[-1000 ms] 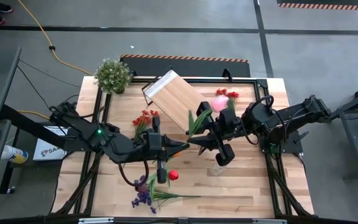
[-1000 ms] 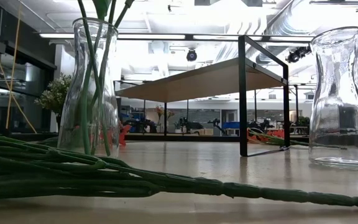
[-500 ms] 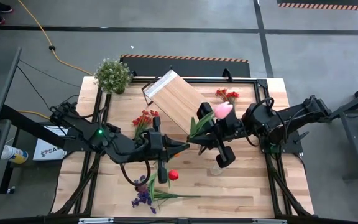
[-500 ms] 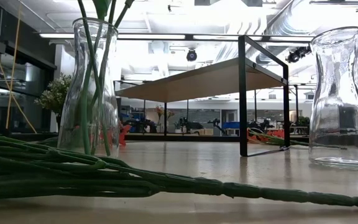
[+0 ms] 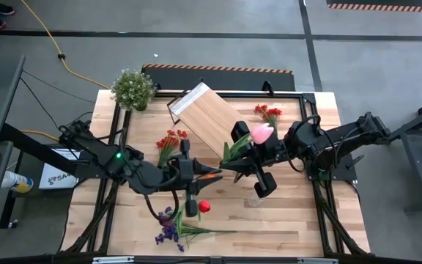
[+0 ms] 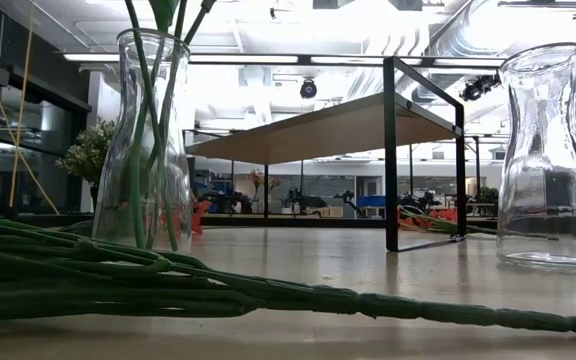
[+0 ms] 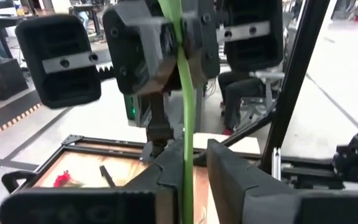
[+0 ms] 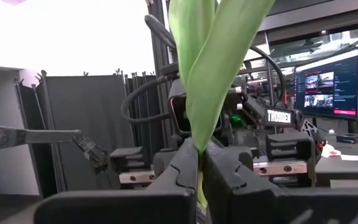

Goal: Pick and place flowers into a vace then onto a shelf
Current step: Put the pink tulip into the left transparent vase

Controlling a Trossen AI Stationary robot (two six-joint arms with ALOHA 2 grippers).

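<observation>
A pink tulip [image 5: 261,132] with a long green stem [image 7: 186,143] and leaves [image 8: 213,62] hangs above the table's middle. My right gripper [image 5: 231,168] is shut on that stem, as the right wrist view [image 8: 199,163] shows. My left gripper [image 5: 212,174] faces it from the left, and its fingers [image 7: 229,180] straddle the same stem with a small gap, open. One glass vase [image 6: 154,140] has green stems in it, and another vase [image 6: 553,160] stands empty. The light-wood shelf [image 5: 209,117] lies at an angle behind the grippers.
A red tulip [image 5: 204,207] and a purple spray [image 5: 168,233] are near the front edge. Red sprays [image 5: 171,139] lie left of the shelf, more of them [image 5: 267,111] to its right. A bushy potted plant [image 5: 132,88] stands at the back left corner. Green stems [image 6: 118,285] lie close to the low camera.
The right gripper has shut on the tulip's stem, and the left gripper's fingers have loosened around it. The pink bloom has shifted slightly toward the front.
</observation>
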